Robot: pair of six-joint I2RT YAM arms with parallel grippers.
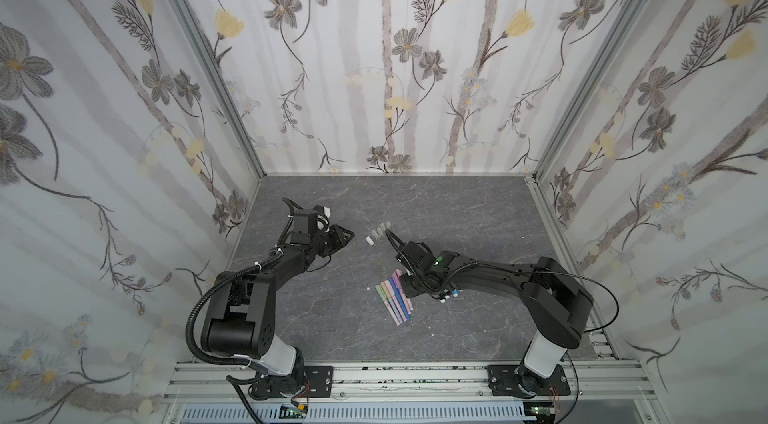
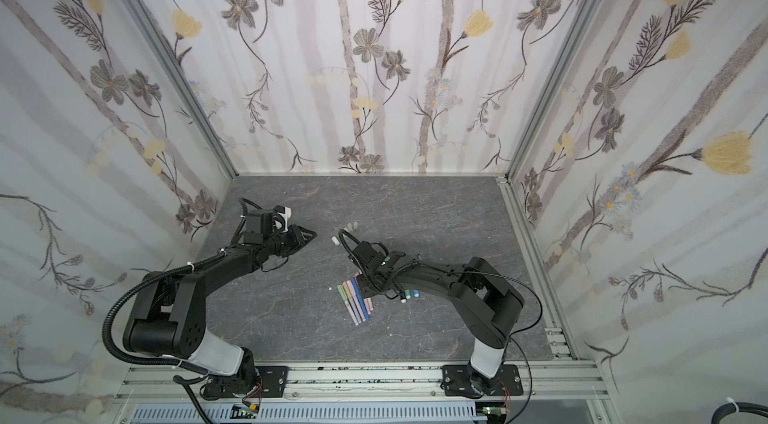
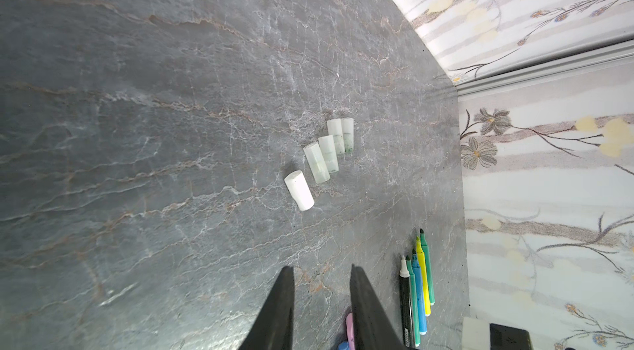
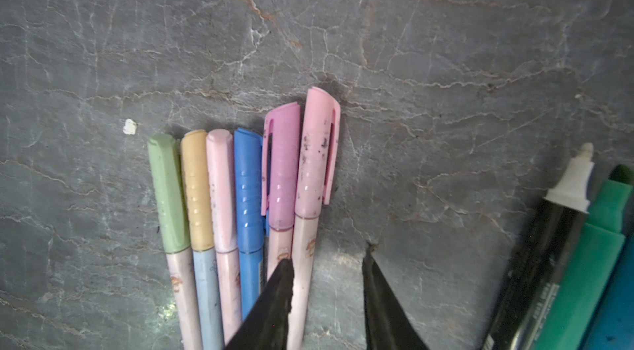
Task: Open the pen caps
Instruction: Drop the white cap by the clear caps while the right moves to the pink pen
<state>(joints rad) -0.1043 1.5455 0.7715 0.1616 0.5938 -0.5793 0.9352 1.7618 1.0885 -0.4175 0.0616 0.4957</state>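
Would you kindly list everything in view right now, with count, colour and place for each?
loose caps: five, translucent whitish, in a row mid-table.
capped pens: six, slim; caps green, peach, pale pink, blue, purple, pink; side by side, nearer the robot than the loose caps.
uncapped markers: five, thick; black, teal, blue, yellow, green; side by side, right of the capped pens in both top views.
white speck: one, beside the green-capped pen.
table: one, grey, veined.
walls: three, floral.
left tool: one, black, jaws apart, empty.
right tool: one, black, jaws apart, at the pink-capped pen's barrel.
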